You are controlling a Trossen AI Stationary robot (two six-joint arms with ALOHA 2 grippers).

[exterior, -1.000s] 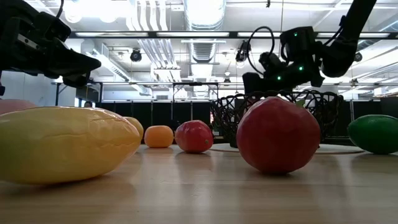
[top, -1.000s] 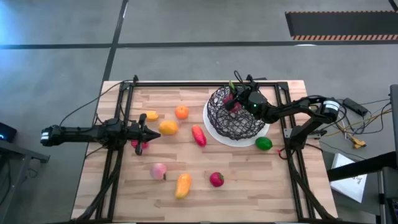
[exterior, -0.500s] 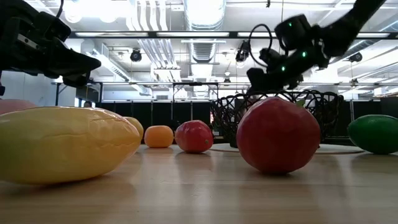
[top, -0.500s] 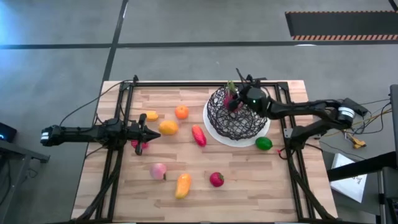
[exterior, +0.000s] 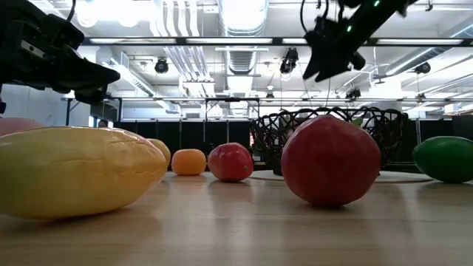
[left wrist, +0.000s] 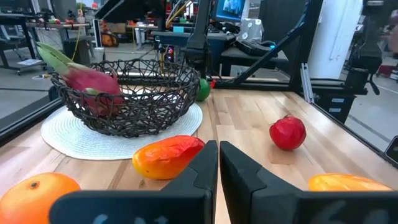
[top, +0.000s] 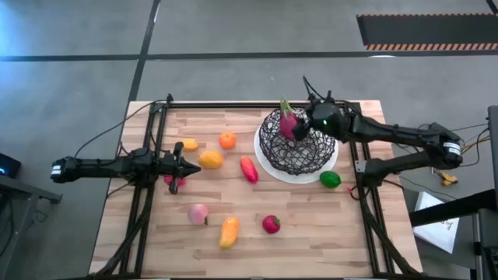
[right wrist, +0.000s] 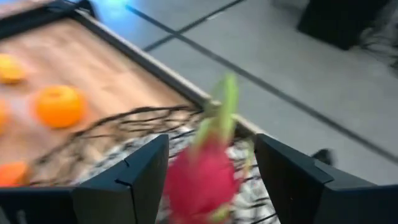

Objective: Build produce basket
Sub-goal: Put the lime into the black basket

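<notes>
Nine loose fruits [top: 249, 169] beside basket [top: 296, 144]

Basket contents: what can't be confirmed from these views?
- Dragon fruit: left wrist view, the basket mesh hides its underside and whatever lies beneath.
- Right wrist view: motion blur smears the fruit's outline.
- Low view: the red fruit blocks the basket's middle.

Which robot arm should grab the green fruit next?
Probably the right. Its open right gripper hangs just above the basket, where the dragon fruit now lies, and the green fruit sits close by. The left gripper is shut, far across the table near the orange mango.
</notes>
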